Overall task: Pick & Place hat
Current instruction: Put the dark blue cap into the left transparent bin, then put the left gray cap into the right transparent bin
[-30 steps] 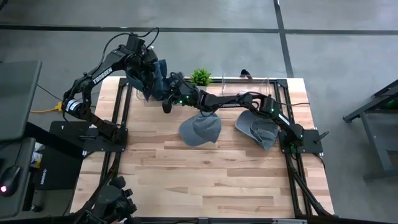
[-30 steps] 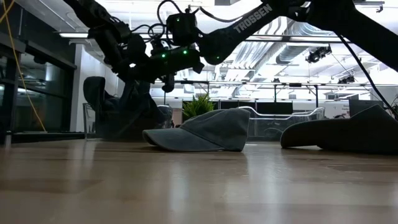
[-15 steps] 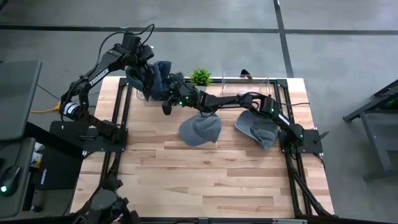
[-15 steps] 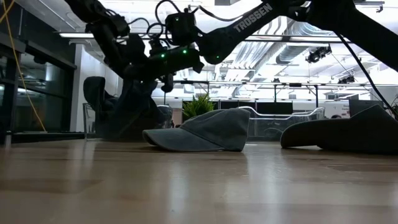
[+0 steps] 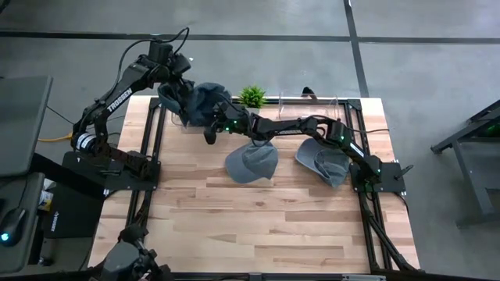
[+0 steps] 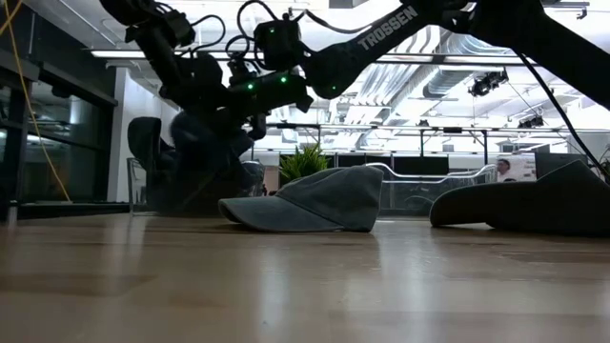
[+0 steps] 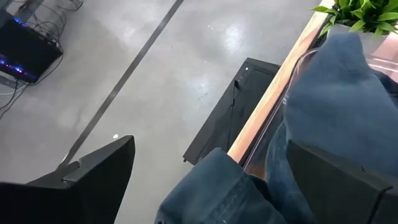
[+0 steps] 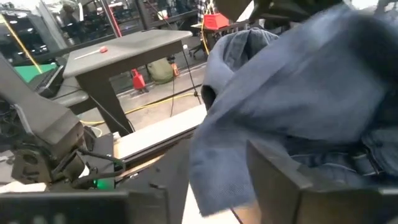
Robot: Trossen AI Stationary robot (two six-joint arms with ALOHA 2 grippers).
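Nearest us on the pale wooden slatted table (image 5: 258,211) we see two grey fabric caps lying flat: the middle grey cap (image 5: 251,161) (image 6: 310,202) and, to its right, the right-hand grey cap (image 5: 326,161) (image 6: 529,205). Our right arm stretches low across the table toward the far left corner, its right gripper (image 5: 209,125) (image 6: 255,107) with jaws partly open, pressed against the dark blue denim hat (image 5: 197,100) (image 8: 298,93) without clamping it. Our left arm arches up and over from the left edge, its left gripper (image 5: 176,84) (image 7: 205,180) pointing down, fingers set wide apart with the hat's cloth bunched between them. The hat hangs above the clear plastic bin (image 5: 173,117) beside the small green potted plant (image 5: 251,95) (image 6: 305,160).
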